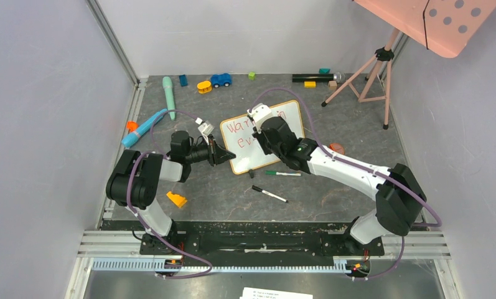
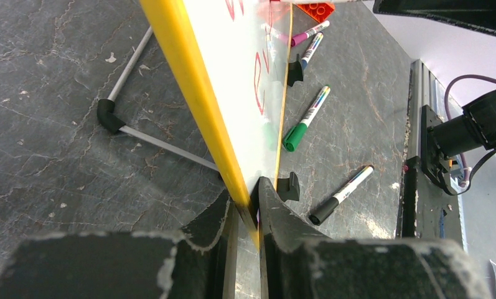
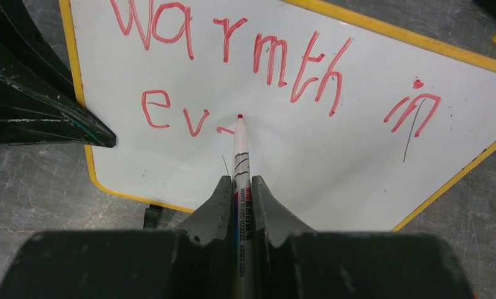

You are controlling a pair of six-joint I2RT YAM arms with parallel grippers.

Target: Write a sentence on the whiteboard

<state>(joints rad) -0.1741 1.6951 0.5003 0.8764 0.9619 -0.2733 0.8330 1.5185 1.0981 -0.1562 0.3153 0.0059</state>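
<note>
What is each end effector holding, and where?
Left end effector: the whiteboard, by its yellow frame edge. Right end effector: a red marker, by its barrel.

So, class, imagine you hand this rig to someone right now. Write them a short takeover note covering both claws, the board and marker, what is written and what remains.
Left claw: shut on the edge of the whiteboard frame.
Right claw: shut on the red marker, its tip at the board just right of "ev".
Done: the sentence reads "Warmth in" on the top line. "ev" and one short stroke start the second line.
Left: finish the second line.
Spares: a green-capped marker and a black-capped marker lie on the table in front of the board.
</note>
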